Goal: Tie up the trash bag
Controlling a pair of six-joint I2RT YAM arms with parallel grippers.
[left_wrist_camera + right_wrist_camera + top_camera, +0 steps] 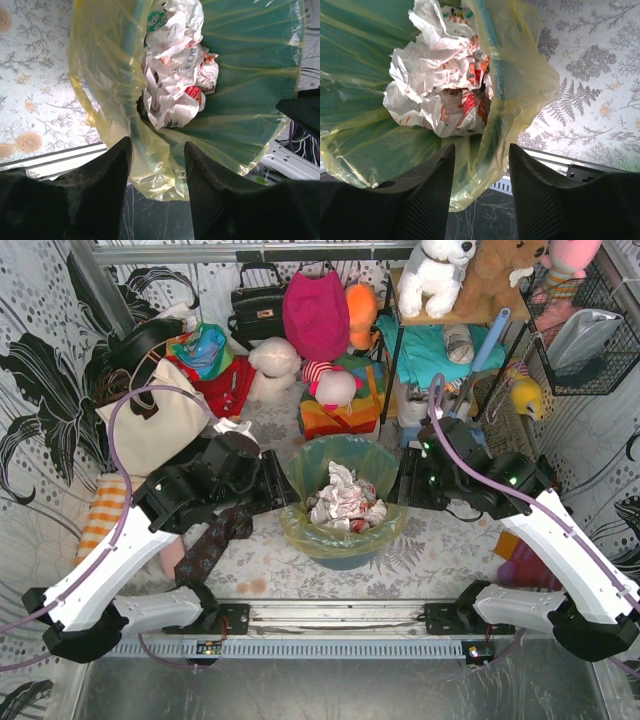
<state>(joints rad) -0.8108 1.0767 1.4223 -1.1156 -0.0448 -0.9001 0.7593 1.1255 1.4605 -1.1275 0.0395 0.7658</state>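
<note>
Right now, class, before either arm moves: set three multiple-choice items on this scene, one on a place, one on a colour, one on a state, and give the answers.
1. Where is the trash bag?
A. Lining the teal bin
B. Hanging on a hook
C. Folded flat in a drawer

2. What colour is the bag?
A. Black
B. Red
C. Yellow-green

3. How is the bag's mouth?
A. Knotted shut
B. Open and untied
C. Taped over

Answers:
1 A: its rim folds over the bin's edge.
2 C: translucent yellow-green film shows in every view.
3 B: crumpled paper lies in plain sight through the open top, and the left pincer and right pincer each straddle the rim with jaws apart.
</note>
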